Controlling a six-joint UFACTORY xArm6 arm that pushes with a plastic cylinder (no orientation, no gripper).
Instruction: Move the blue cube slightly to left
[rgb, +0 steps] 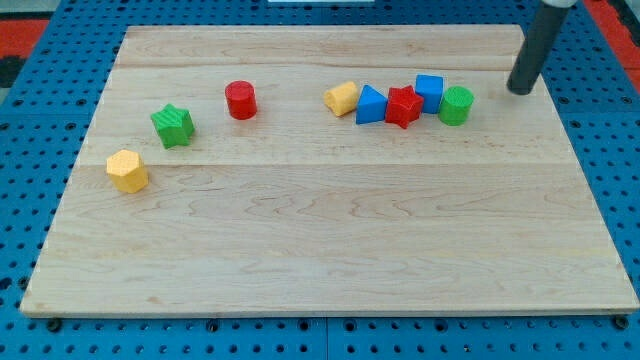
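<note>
Near the far right corner of the pale wooden desk (330, 260), the dark rod is standing with my tip (519, 91) resting on the wood, well clear to the right of a tight row of blocks. There is no hand here to open or close, only that bare tip, holding nothing.

The small blue plastic cube (430, 91) is sitting toward the far edge, wedged between the red star-shaped block (403, 106) on its left and the green cylinder (456, 104) on its right.

That crowding is the danger, I think. Coming straight in from the right, my tip is likely meeting the green cylinder first and shoving the whole row along: the red star, the blue wedge-like block (370, 105), even the yellow block (342, 98). A push landing off-centre may be spinning the cube rather than sliding it.
</note>
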